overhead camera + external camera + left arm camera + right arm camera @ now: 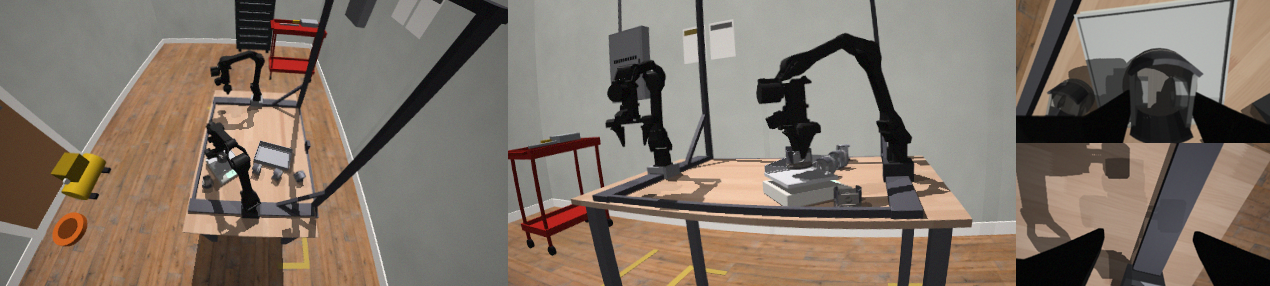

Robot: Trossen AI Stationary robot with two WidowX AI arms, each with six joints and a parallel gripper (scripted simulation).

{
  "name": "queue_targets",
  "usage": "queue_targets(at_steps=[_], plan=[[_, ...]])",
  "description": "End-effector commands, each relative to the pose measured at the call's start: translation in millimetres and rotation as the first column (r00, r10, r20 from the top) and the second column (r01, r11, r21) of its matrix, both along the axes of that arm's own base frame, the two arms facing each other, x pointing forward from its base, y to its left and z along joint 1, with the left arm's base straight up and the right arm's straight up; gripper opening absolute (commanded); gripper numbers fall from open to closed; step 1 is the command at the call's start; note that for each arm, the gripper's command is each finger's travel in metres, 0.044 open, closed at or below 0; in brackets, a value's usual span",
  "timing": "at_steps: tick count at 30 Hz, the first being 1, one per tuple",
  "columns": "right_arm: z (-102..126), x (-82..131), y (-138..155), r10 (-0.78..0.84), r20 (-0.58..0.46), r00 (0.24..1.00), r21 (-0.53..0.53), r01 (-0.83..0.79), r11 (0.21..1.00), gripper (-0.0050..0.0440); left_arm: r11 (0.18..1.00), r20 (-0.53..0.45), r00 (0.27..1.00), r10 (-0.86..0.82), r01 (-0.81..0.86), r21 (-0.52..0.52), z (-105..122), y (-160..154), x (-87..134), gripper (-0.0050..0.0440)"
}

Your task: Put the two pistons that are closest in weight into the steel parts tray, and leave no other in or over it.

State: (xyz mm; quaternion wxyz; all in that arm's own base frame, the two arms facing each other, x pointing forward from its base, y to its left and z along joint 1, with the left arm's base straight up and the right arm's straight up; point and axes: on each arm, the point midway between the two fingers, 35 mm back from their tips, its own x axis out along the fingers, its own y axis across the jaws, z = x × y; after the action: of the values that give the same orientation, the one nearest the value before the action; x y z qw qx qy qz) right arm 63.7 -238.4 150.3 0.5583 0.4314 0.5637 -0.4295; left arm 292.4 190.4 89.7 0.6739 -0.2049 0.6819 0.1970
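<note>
My left gripper is shut on a grey piston and holds it a little above the pale plate of the scale. A second piston stands on the table beside the scale. The steel parts tray looks empty. Three pistons stand in a row along its near side: one at the corner, one in the middle and one further right. My right gripper is open and empty, high over the table's far end.
A dark frame runs round the table top, with tall posts on one side. The scale's green display is lit, its reading too small to tell. A red cart stands beyond the table.
</note>
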Motion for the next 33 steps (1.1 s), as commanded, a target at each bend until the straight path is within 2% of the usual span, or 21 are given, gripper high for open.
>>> queue_targets(at_steps=[1, 33], plan=[[8, 1, -5, -0.001, 0.011, 1.0, -0.03, 0.001, 1.0, 0.04, 0.999, 0.067, 0.998, -0.003, 0.0, 0.046, 32, 4, 7, 0.0158], [8, 1, -5, -0.001, 0.011, 1.0, -0.03, 0.001, 1.0, 0.04, 0.999, 0.071, 0.997, -0.001, -0.002, 0.052, 75, 3, 4, 0.0158]])
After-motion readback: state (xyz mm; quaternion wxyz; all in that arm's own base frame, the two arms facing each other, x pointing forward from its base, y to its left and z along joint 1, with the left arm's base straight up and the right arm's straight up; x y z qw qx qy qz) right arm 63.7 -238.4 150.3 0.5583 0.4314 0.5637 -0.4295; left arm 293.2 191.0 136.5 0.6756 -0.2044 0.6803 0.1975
